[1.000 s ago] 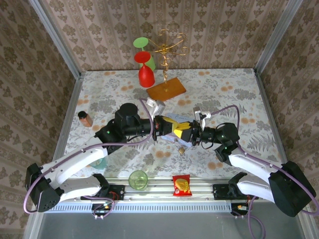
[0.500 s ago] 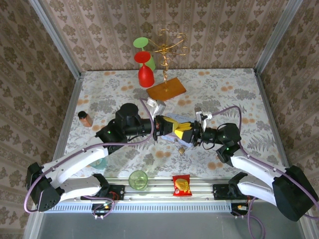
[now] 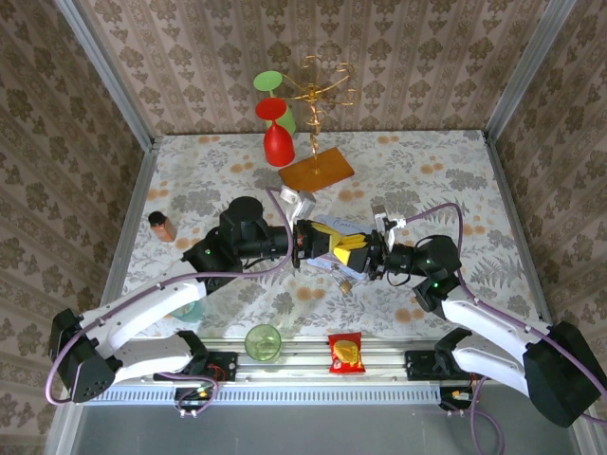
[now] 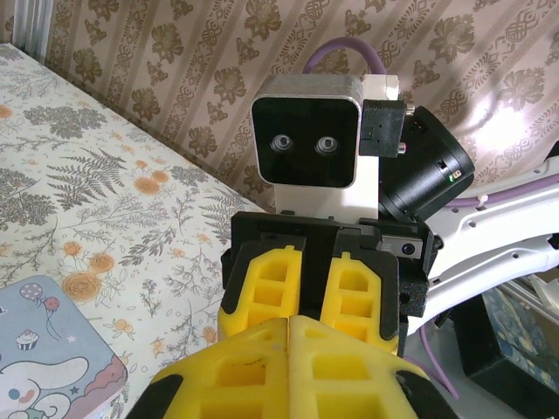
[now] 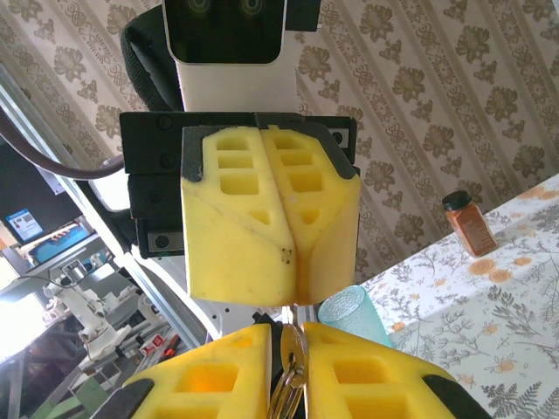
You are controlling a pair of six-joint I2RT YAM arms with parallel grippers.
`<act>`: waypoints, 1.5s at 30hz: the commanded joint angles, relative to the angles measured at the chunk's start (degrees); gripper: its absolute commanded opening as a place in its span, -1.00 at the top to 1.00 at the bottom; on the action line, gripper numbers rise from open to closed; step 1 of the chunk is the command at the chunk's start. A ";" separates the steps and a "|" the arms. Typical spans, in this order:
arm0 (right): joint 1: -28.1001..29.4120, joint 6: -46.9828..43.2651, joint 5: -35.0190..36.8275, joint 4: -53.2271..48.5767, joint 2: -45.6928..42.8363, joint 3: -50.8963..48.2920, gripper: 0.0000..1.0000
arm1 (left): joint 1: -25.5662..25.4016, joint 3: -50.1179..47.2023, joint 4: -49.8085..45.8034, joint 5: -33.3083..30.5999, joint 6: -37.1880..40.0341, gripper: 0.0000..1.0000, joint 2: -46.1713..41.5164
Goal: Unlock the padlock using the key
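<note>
Padlock (image 5: 292, 374): looks like the brass piece pinched between the right gripper (image 3: 350, 251) pads, at mid-table, raised just over the pastel tin (image 3: 316, 262). In the overhead view a small brass bit hangs just on the near side of those tips. Keyhole side can't be made out.

Key: too slim to see. My guess is it sits in the left gripper (image 3: 333, 244), whose pads are pressed fully together.

Geometry: both grippers are nose to nose on one left-right line, tips almost touching, the left's just above the right's in the right wrist view. Insertion likely runs along that line, and the left arm would do it.

Room: open table near and right; orange board (image 3: 316, 172) and gold rack (image 3: 319, 93) well off on the far side.
</note>
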 commanded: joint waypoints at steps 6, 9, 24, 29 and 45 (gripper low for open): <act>-0.29 -0.40 2.14 1.85 -1.00 -0.59 0.67 | -0.20 -1.34 1.50 0.12 -0.89 1.00 -0.49; -0.29 -0.17 1.98 2.14 -0.81 -0.60 0.70 | -0.16 -1.66 1.57 0.21 -0.98 1.00 -0.64; -0.29 0.79 0.85 2.64 -0.45 -1.30 0.76 | 0.80 -3.34 3.53 -1.36 -2.13 1.00 -1.99; -0.26 0.86 1.04 2.81 -0.54 -1.46 0.59 | 1.11 -3.10 3.12 -0.81 -2.01 1.00 -2.44; -0.38 1.64 1.29 5.83 -0.09 -2.58 0.97 | 1.07 -3.74 4.32 -0.83 -2.97 1.00 -1.20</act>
